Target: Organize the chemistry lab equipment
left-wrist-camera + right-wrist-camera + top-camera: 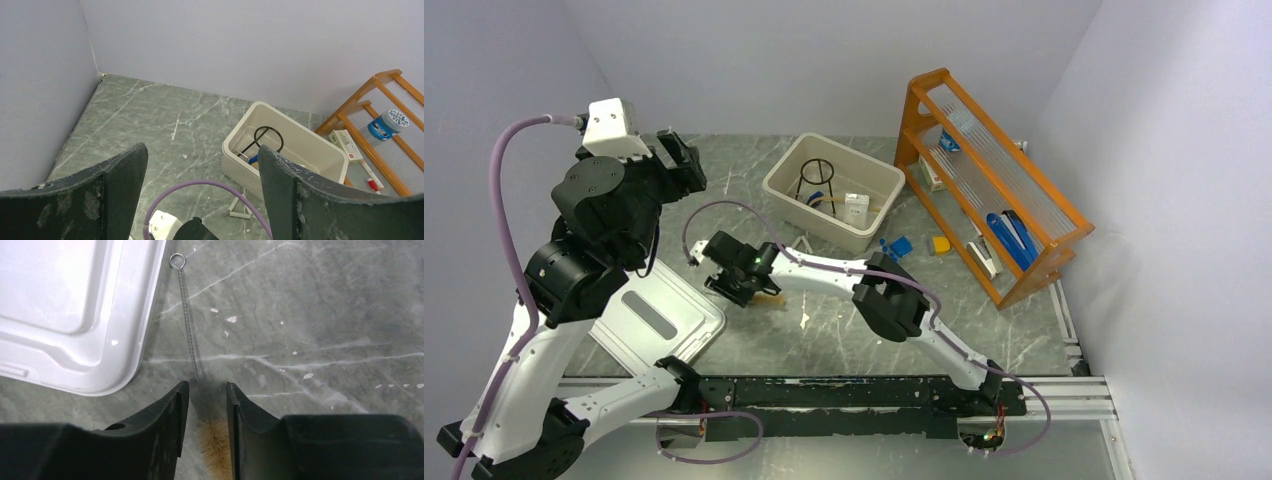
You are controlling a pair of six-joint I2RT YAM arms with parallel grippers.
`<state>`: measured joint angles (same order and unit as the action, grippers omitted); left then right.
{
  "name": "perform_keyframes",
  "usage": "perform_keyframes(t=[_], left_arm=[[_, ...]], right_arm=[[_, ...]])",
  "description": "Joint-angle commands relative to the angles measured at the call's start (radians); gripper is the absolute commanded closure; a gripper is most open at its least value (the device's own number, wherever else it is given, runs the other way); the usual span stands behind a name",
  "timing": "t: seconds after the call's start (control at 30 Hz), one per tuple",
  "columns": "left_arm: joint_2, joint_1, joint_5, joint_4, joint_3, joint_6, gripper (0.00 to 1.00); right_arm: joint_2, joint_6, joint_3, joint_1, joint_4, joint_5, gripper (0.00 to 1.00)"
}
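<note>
Probably light and bendy, the brown-bristled brush (pixel 192 350) lies just beside the white lid (pixel 75 290); the right gripper (pixel 206 390) straddles its wire stem by the bristles, jaws slightly apart

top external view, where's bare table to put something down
Bare marble back left, between left wall and tub; also front right, between right arm and rack. Crowded: between tub and rack, with a blue piece and a yellow piece, and beside the lid, where the brush lies.
</note>
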<state>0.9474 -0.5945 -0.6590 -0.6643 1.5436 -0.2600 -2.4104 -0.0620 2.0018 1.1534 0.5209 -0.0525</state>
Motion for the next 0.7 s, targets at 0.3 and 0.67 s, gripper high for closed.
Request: perform_keyframes(t=[0.3, 0.67], left_arm=[[-0.003, 0.005, -0.005, -0.023, -0.005, 0.015, 0.16], [-0.025, 0.005, 0.012, 0.003, -0.012, 0.019, 0.17]], right_arm=[[-0.012, -0.029, 0.053, 0.01, 0.08, 0.051, 1.0], [0.291, 0.011, -0.152, -0.018, -0.14, 0.1, 1.0]])
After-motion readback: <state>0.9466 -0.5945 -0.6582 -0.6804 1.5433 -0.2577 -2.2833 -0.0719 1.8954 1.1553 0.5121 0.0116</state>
